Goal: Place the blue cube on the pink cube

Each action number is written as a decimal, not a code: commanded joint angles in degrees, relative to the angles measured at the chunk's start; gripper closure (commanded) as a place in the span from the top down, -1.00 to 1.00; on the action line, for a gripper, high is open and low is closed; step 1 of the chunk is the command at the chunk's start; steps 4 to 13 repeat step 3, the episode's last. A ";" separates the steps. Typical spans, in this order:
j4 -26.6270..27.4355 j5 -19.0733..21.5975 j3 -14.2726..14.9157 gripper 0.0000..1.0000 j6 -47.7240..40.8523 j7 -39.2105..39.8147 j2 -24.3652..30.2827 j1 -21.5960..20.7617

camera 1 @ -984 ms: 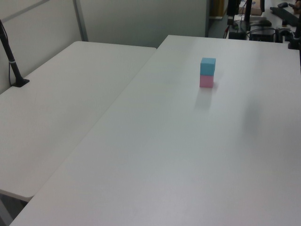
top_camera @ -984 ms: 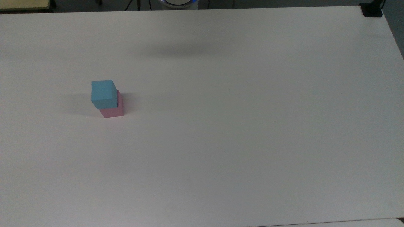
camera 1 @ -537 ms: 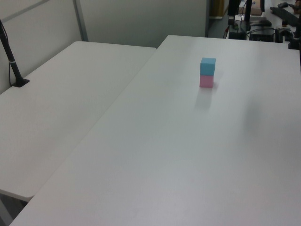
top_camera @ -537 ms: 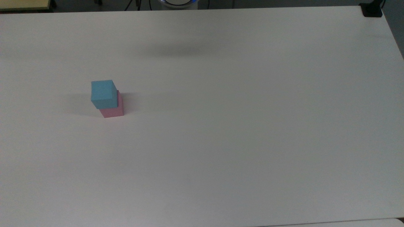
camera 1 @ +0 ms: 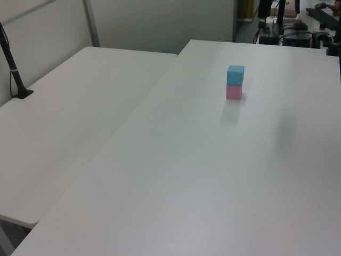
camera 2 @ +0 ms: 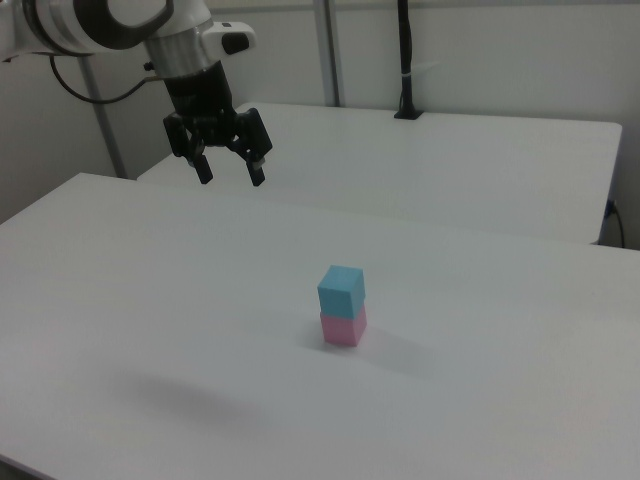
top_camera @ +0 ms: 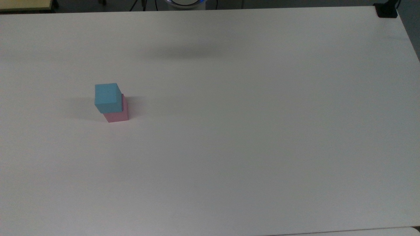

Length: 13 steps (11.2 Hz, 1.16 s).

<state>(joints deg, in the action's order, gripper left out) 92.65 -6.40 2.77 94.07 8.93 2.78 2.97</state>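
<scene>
Right view, going left to right w/ the pink cube (camera 2: 344, 327) as landmark: the gripper (camera 2: 230, 174) hangs high up and well to the left of it, fingers spread wide, holding nothing; the arm runs off the top-left corner. The blue cube (camera 2: 342, 290) sits directly on the pink cube, touching, upright, nothing else touching the stack. In the top view the blue cube (top_camera: 107, 97) looks shifted a bit up-left of the pink cube (top_camera: 117, 113), though that may be camera angle; the left view shows blue cube (camera 1: 235, 74) squarely over pink cube (camera 1: 234, 92). Task looks done, imo. Risks from here: if there is a real overhang, a bump to the table (camera 2: 150, 330) could tip the top cube off; an arm sweep back low over the pink cube would knock both, since they look light. Otherwise little can go wrong w/ the gripper so far off. Count: 1 blue cube, 1 pink cube, 1 gripper, 2 tables, the second table (camera 2: 480, 160) behind the pink cube.
</scene>
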 commanded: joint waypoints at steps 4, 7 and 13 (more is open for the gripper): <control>0.95 0.07 -0.75 1.00 -0.82 -0.14 1.26 0.72; 0.95 0.07 -0.75 1.00 -0.82 -0.14 1.26 0.72; 0.95 0.07 -0.75 1.00 -0.82 -0.14 1.26 0.72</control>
